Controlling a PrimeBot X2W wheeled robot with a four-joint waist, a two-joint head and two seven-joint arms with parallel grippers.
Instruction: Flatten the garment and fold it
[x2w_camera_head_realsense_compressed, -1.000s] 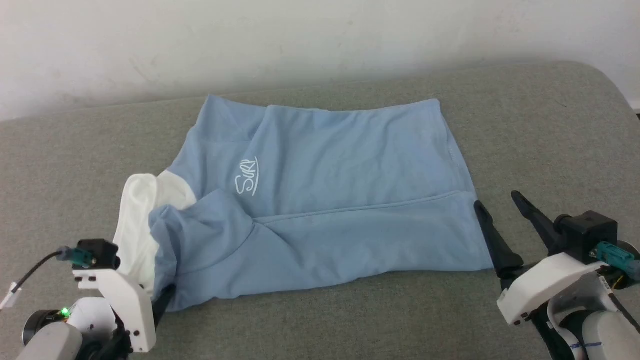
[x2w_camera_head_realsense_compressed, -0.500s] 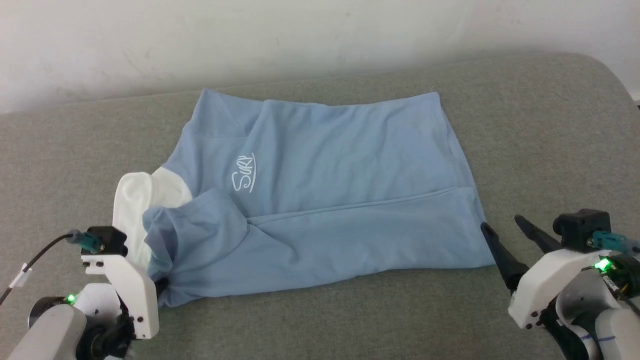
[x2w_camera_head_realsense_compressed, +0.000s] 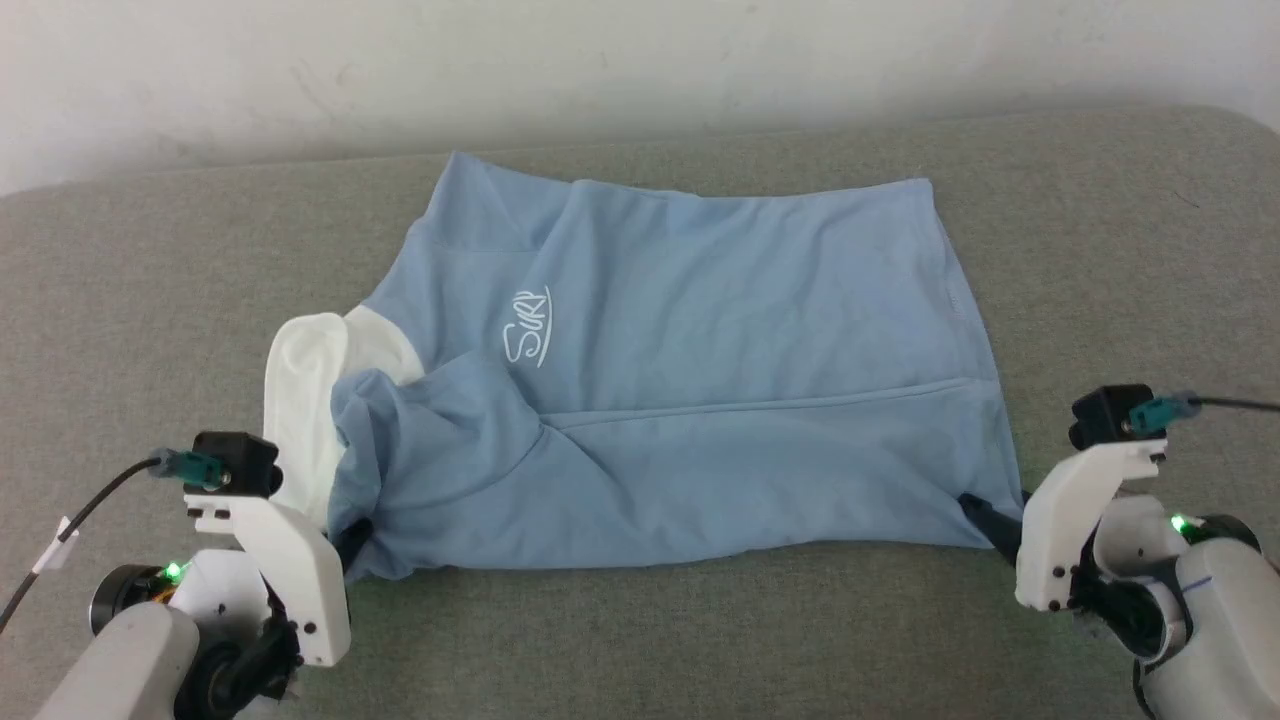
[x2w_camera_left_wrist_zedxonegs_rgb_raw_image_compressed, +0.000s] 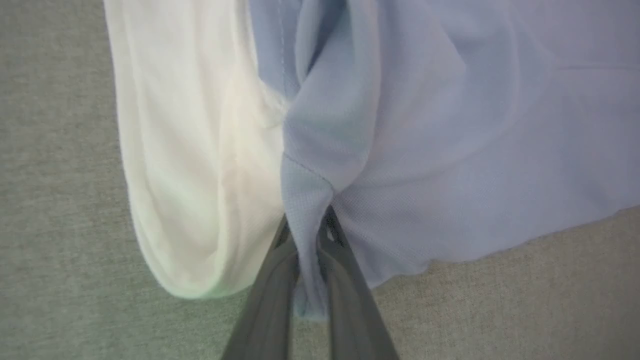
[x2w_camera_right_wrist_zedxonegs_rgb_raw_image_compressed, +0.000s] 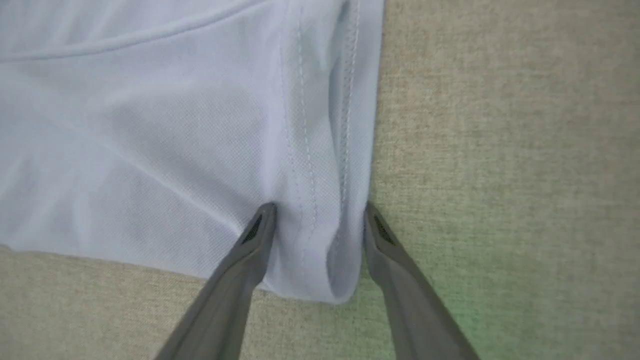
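Left end effector (x2w_camera_left_wrist_zedxonegs_rgb_raw_image_compressed: 306, 227) is pressed together on a bunched fold of the garment (x2w_camera_head_realsense_compressed: 720, 380) at its near left corner. It sits just beside the white collar (x2w_camera_left_wrist_zedxonegs_rgb_raw_image_compressed: 190, 150), and you can see blue cloth squeezed between the two dark fingers. Your right end effector (x2w_camera_right_wrist_zedxonegs_rgb_raw_image_compressed: 318, 215) is spread, straddling the stitched hem (x2w_camera_right_wrist_zedxonegs_rgb_raw_image_compressed: 325, 125) at the near right corner. One fingertip rests on the cloth and the other sits at the hem's outer edge, so the cloth between them lies loose, not pinched.

From there the garment spreads flat across the middle of the grey surface (x2w_camera_head_realsense_compressed: 640, 640). A folded edge runs left to right through its near half, and the cloth is rumpled by the collar. Its far edge lies close to the back of the surface, below the pale wall (x2w_camera_head_realsense_compressed: 600, 60). You have bare grey surface on both sides and a strip along the near edge.

The white cursive logo (x2w_camera_head_realsense_compressed: 527, 327) reads "Surf", turned sideways, on the left part of the chest.
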